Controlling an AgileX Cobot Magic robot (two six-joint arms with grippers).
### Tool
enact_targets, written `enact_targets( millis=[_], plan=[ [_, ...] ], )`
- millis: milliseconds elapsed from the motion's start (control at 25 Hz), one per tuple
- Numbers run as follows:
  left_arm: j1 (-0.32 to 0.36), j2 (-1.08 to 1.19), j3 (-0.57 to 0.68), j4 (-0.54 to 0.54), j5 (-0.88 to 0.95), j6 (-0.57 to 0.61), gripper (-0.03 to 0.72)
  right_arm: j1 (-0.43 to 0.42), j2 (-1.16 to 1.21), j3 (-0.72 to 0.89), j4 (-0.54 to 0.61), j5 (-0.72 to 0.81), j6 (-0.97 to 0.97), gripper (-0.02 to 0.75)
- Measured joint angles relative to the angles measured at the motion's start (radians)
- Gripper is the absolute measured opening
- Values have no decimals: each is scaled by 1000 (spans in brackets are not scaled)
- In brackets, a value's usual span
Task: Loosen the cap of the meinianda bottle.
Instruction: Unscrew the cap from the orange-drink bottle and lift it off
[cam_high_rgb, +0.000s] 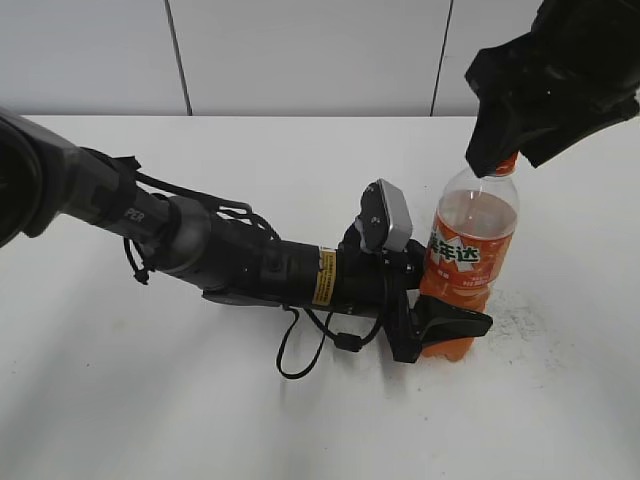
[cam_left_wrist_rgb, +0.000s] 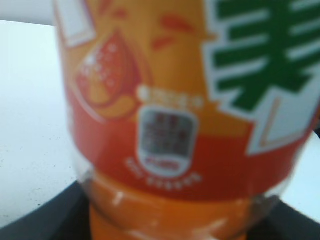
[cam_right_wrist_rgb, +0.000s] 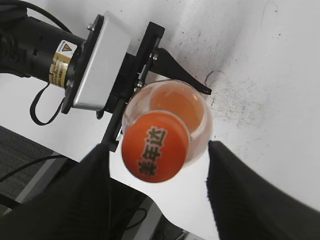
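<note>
Two claws: left (cam_high_rgb: 440, 325) clamps the meinianda bottle (cam_high_rgb: 470, 240); right (cam_right_wrist_rgb: 157, 185) gapes around cap (cam_right_wrist_rgb: 155, 146).

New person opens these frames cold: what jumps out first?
The meinianda bottle of orange liquid stands upright right of center on the white table. The left gripper clamps its lower body from the side. The right gripper hangs above with its fingers open on either side of the cap, not closed on it.

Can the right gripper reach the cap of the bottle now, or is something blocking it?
Probably yes. The right gripper hangs open directly over the cap, nothing between them; the left gripper holds the meinianda bottle low.
</note>
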Motion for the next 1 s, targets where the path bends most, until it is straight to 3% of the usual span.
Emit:
enact_targets(
  millis=[120,280,640,1000],
  plan=[
    [0,0,-1,2,0,0,496,0,0,0,0,-2,0,360],
    [0,0,-1,2,1,0,496,0,0,0,0,-9,0,302],
    [0,0,-1,2,2,0,496,0,0,0,-1,-7,-94,281],
    [0,0,-1,4,2,0,496,0,0,0,-19,-7,-368,279]
  ],
)
